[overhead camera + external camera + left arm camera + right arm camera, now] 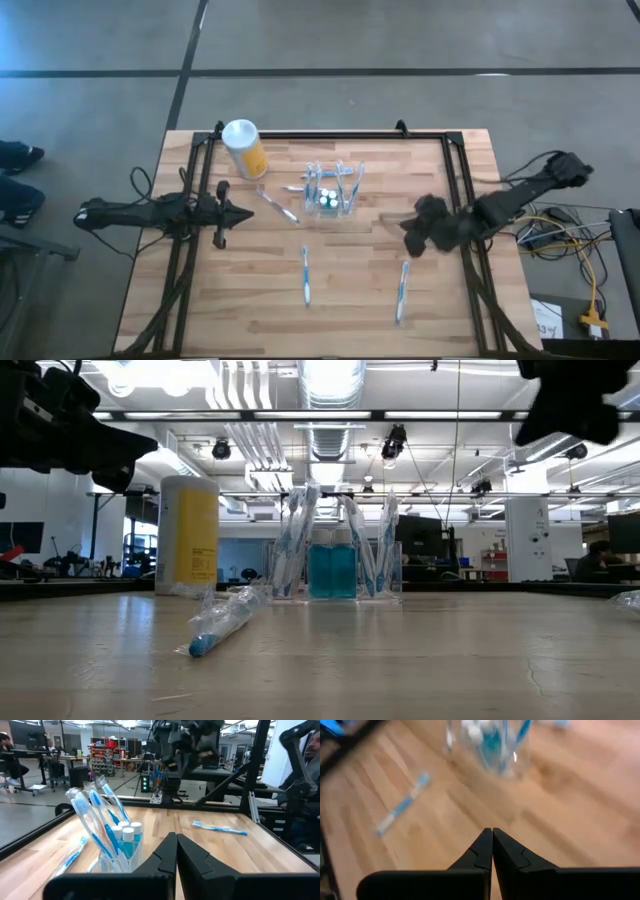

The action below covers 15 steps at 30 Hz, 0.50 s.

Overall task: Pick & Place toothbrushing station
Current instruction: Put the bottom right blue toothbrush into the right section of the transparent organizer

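the toothbrushing station (pixel 332 190), a small clear plastic holder, stands upright on the wooden table (pixel 250 300), a little toward the far edge and near the middle between the two arms. it holds several wrapped toothbrushes leaning outward and small bottles with white caps and blue contents. in the low view the holder (pixel 338 565) shows the blue bottles in the centre with brushes slanting to either side.

just beside the holder, on its left, a wrapped toothbrush (pixel 277 206) lies at an angle on the wood. farther left and toward the far edge stands a yellow canister (pixel 244 148) with a white lid, well apart from the holder. two more toothbrushes lie nearer the front edge: one (pixel 306 274) roughly in line with the holder, another (pixel 402 291) off to the right.

the left gripper (pixel 240 213) hovers over the table's left side, pointing toward the holder, its fingers pressed together and holding nothing; its wrist view shows the two dark fingers (pixel 162 857) meeting with the holder just ahead. the right gripper (pixel 410 238) hangs over the table's right side, near the holder but apart from it, also closed and empty, its fingers (pixel 485 851) touching above bare wood.
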Each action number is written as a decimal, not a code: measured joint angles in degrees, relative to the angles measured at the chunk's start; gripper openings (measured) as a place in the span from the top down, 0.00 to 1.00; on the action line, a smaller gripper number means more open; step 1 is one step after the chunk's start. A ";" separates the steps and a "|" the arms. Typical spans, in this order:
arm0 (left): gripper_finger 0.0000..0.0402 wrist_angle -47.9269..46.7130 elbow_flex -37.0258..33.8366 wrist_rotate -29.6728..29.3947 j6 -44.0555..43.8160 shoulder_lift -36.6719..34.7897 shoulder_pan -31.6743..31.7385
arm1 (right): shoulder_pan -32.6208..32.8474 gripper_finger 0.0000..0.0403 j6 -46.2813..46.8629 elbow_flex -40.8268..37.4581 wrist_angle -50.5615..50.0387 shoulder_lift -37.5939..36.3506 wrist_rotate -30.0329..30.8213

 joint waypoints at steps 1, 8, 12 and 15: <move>0.97 -0.07 0.00 0.14 -0.24 0.07 0.00 | 1.57 0.98 4.11 1.66 -3.16 2.71 0.00; 0.97 -0.47 -0.02 1.57 -1.25 0.28 0.00 | 7.20 0.93 22.24 11.38 -11.39 21.18 -10.30; 0.97 -0.64 -0.05 3.21 -1.40 0.28 0.00 | 7.77 0.82 24.25 17.04 -11.86 30.29 -17.60; 0.97 -0.87 -0.05 4.35 -1.40 0.28 0.00 | 8.14 0.70 25.47 21.80 -14.04 35.72 -19.43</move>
